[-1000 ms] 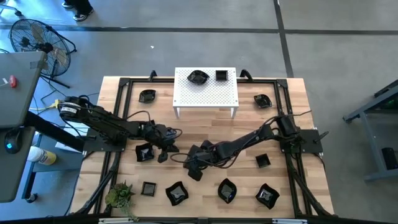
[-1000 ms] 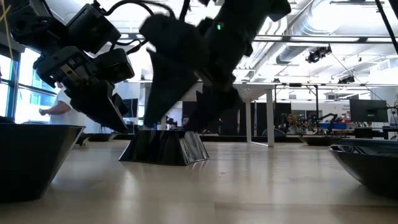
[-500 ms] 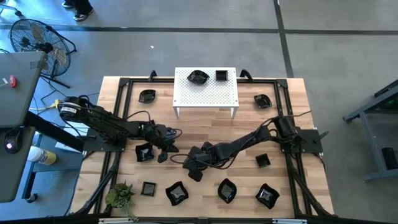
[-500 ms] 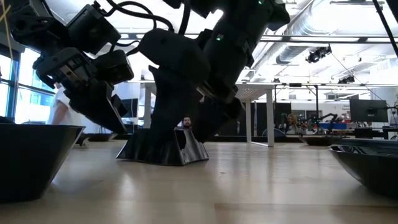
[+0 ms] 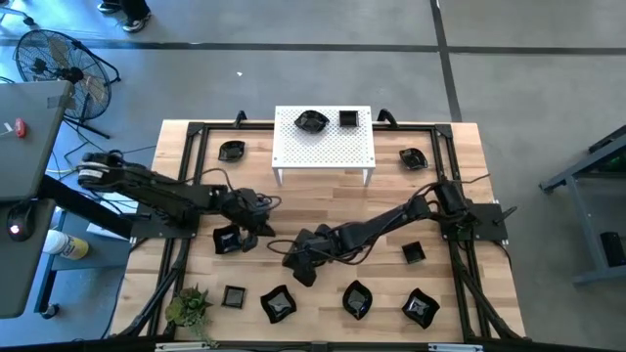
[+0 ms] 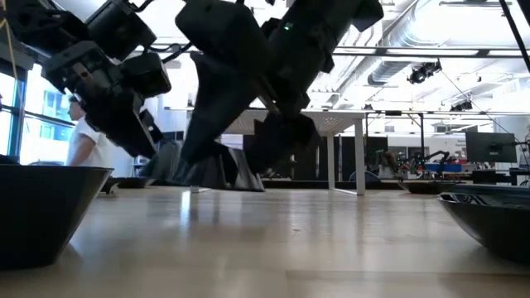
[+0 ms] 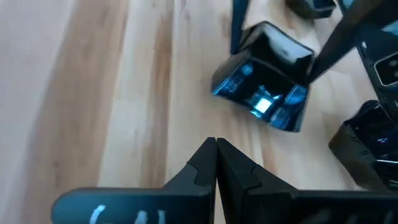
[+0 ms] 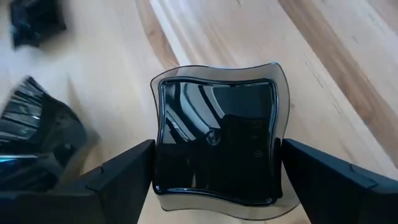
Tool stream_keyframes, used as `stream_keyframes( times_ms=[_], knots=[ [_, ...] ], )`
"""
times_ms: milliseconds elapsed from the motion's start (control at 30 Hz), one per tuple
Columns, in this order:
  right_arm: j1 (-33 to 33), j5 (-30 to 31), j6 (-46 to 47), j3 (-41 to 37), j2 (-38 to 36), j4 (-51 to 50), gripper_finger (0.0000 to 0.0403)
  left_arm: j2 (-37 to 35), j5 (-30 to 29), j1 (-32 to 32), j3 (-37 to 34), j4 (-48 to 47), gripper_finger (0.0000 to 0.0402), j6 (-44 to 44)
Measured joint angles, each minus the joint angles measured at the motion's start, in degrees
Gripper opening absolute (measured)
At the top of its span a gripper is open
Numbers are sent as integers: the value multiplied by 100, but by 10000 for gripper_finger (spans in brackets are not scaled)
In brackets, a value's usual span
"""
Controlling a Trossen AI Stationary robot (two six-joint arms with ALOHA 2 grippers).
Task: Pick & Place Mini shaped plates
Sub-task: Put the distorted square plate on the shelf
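Below centre in the high view, the right gripper (image 5: pixel 294 262) is spread wide around a square wavy-edged plate (image 8: pixel 217 135), one finger at each opposite side. In the low view the plate is held clear of the table. The plate is judged light, stiff, glossy and slippery, likely chippable; its two opposite rims are the best hold. The left gripper (image 5: pixel 262 227), fingers pressed together and empty, is seen left of centre, beside another plate (image 5: pixel 227 240). Eleven black plates are counted: two on the white rack (image 5: pixel 323 156), eight on the table (image 5: pixel 323 205), one held up in the right gripper. One green plant (image 5: pixel 189 307) is seen at lower left
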Motion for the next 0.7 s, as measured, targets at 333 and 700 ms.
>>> stream_keyframes(
  times_ms=[333, 700],
  knots=[
    [-65, 513, 23, 0, -520, 239, 338, -1772, 2112, 1251, -4, -530, 0, -1842],
    [-94, 1685, -1340, 2, -1190, 660, 338, -2634, 3407, 2076, 97, -142, 2, -3974]
  ],
)
